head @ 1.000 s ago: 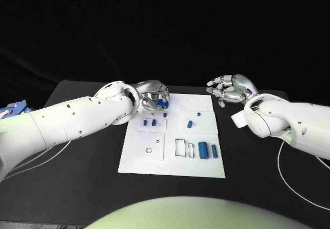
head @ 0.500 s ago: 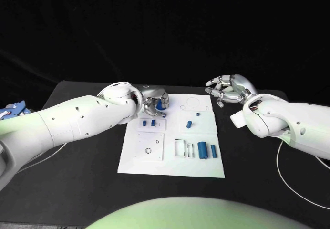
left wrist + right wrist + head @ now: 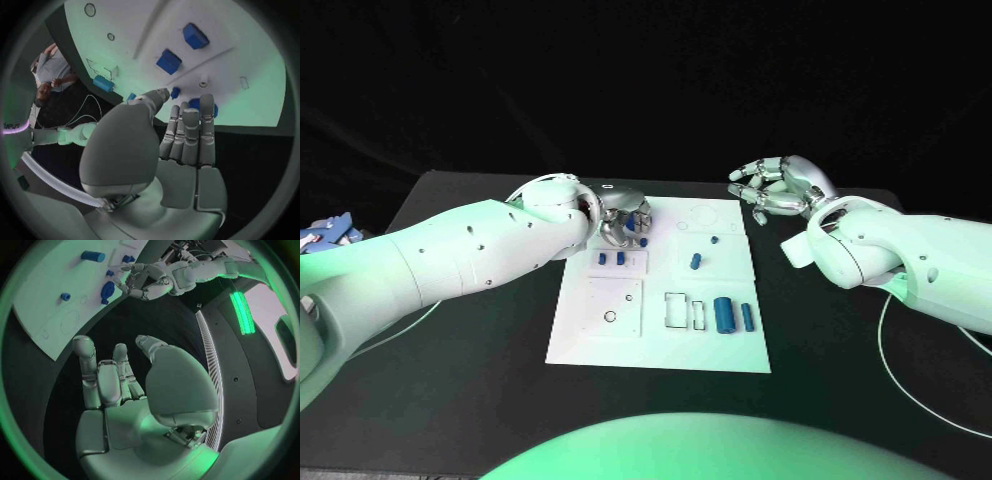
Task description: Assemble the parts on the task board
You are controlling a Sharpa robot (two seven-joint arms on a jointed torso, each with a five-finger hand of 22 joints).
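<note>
The white task board (image 3: pixel 664 340) lies mid-table. My left hand (image 3: pixel 623 216) hovers low over its far-left corner, fingers pointing down, with a blue part (image 3: pixel 195 103) at the fingertips; the fingers hide most of it. That hand (image 3: pixel 150 282) and the blue part (image 3: pixel 107 290) are also seen from the right wrist. Two blue blocks (image 3: pixel 612 258), a blue peg (image 3: pixel 697 261), a thick blue cylinder (image 3: pixel 724 313) and a slimmer one (image 3: pixel 749 317) rest on the board. My right hand (image 3: pixel 777 189) is raised beyond the board's far-right corner, fingers spread, holding nothing.
A blue and white object (image 3: pixel 323 236) sits at the table's left edge. Thin white cables (image 3: pixel 888 340) loop over the black table on the right and also trail on the left. The board has outlined slots (image 3: pixel 678 309) and a ring mark (image 3: pixel 610 316).
My left hand has rolled its fingers downward and lowered them around the blue part near the board's far-left corner. The right hand has barely shifted.
</note>
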